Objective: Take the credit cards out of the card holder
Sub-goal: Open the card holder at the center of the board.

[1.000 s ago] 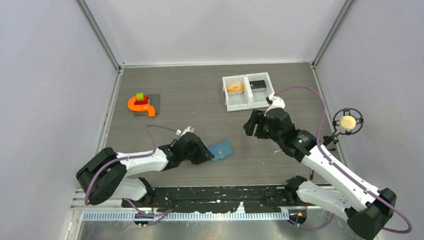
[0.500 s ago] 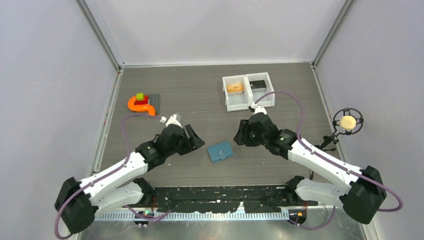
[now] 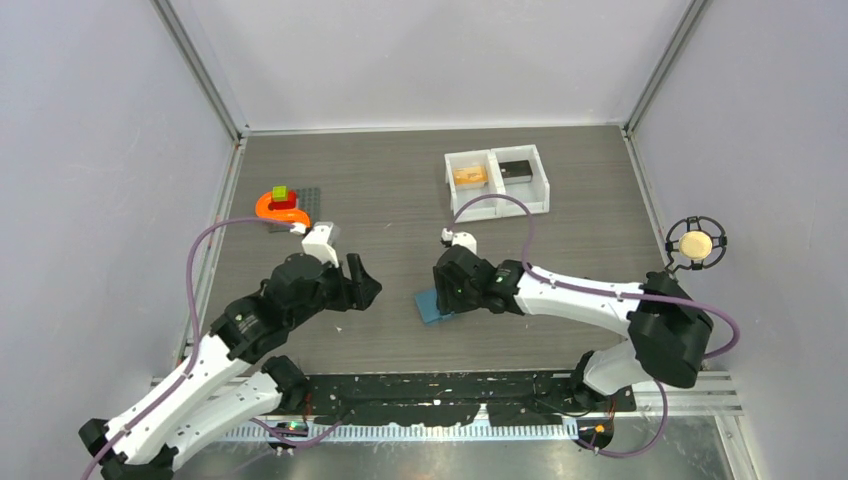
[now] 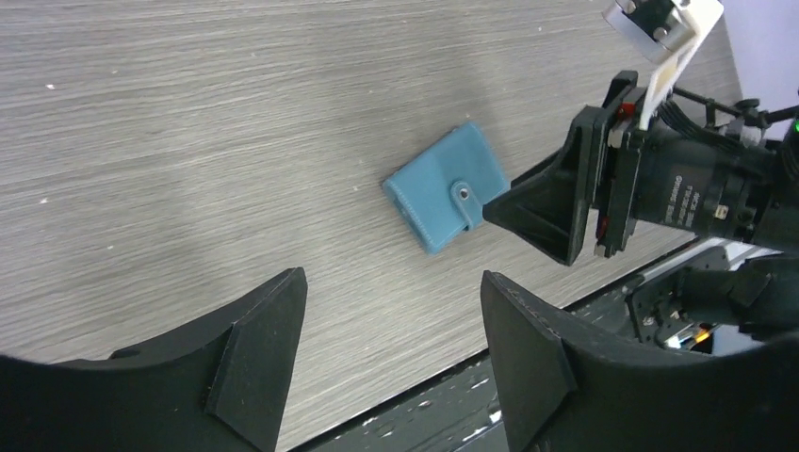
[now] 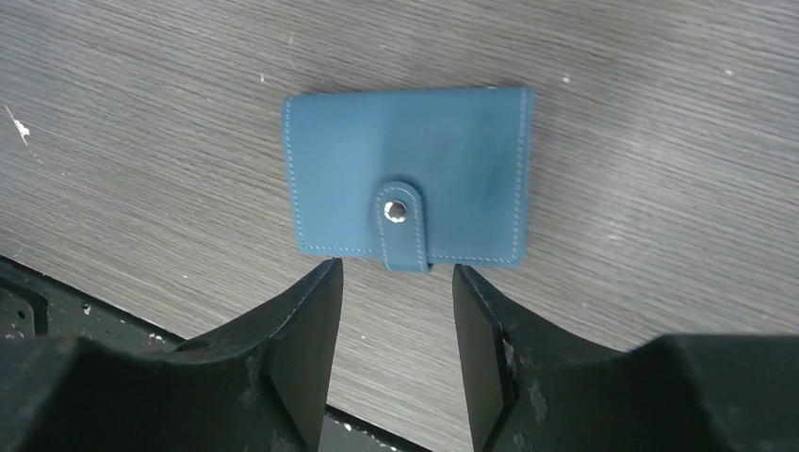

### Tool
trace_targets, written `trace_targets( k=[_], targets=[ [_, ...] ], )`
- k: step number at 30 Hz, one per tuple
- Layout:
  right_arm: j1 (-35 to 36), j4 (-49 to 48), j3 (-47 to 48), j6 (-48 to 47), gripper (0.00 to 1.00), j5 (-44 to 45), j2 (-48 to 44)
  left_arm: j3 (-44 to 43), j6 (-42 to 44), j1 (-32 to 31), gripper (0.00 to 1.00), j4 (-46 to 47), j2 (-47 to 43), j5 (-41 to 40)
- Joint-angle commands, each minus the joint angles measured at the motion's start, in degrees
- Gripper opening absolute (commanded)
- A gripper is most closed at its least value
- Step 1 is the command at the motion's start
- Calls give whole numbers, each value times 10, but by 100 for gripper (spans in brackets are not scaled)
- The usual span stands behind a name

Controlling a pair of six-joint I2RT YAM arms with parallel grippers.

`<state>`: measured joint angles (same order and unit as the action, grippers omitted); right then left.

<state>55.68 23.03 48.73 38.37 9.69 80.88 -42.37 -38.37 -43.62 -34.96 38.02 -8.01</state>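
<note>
Hovering open R pincer [image 5: 396,271] nr holder [image 5: 377,160]

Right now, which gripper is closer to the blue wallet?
The right gripper, poised right at the wallet; the left gripper is well apart from it.

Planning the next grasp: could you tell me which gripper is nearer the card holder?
Right. The right gripper is at the card holder's clasp edge; the left gripper stands apart on its other side.
</note>
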Motion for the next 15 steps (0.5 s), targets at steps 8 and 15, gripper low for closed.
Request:
trace_targets(
  k=[8,15],
  targets=[
    [24,-13,74,25,54,41,83,48,52,3,74,-74,-126,-45],
    [29,7,89,25,52,64,124,74,33,3,76,-70,-159,-28]
  ],
)
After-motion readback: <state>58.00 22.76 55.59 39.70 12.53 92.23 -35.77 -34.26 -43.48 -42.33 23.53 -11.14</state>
